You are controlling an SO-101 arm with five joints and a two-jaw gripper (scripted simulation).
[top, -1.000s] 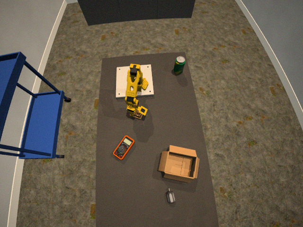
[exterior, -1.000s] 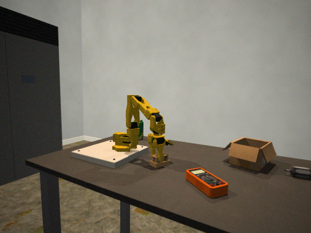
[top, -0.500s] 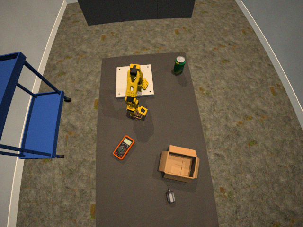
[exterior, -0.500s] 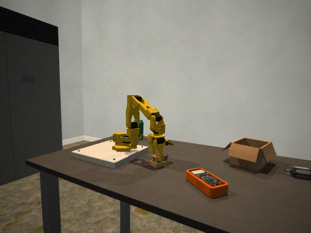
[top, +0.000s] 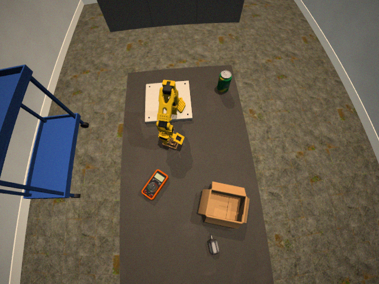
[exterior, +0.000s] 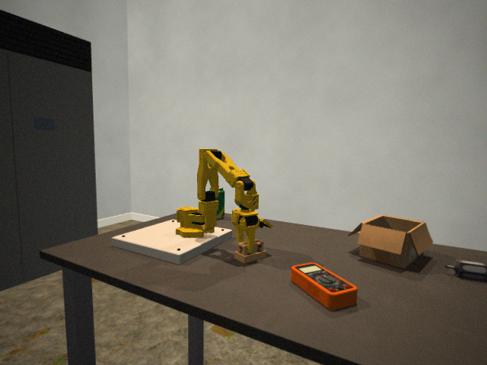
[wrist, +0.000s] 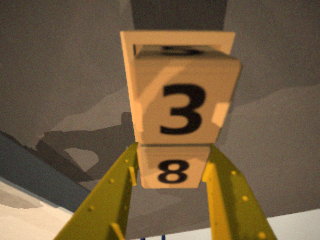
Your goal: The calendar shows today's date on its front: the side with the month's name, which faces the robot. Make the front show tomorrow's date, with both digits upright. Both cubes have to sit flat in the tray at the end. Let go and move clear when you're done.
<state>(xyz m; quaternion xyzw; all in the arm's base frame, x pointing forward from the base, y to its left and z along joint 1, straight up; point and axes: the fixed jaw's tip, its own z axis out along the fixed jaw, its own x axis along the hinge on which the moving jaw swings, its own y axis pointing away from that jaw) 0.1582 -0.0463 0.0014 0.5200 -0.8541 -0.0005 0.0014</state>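
The wooden calendar tray point(exterior: 250, 255) stands on the dark table just in front of the arm's white base plate, and it also shows in the overhead view point(top: 173, 142). In the wrist view, two tan cubes lie in line in the tray point(wrist: 177, 39). The nearer cube point(wrist: 182, 102) shows a 3 towards the camera. The farther cube point(wrist: 172, 167) shows an 8. My gripper point(wrist: 172, 159) points straight down, and its yellow fingers press on both sides of the 8 cube. In the side view the gripper point(exterior: 246, 244) reaches down to the cubes. The month name is not visible.
An orange multimeter point(top: 154, 184) lies in front of the tray. An open cardboard box point(top: 224, 205) and a small grey device point(top: 212, 245) are farther out. A green can point(top: 224, 81) stands at the table's back right. A blue cart point(top: 37, 143) stands off the table to the left.
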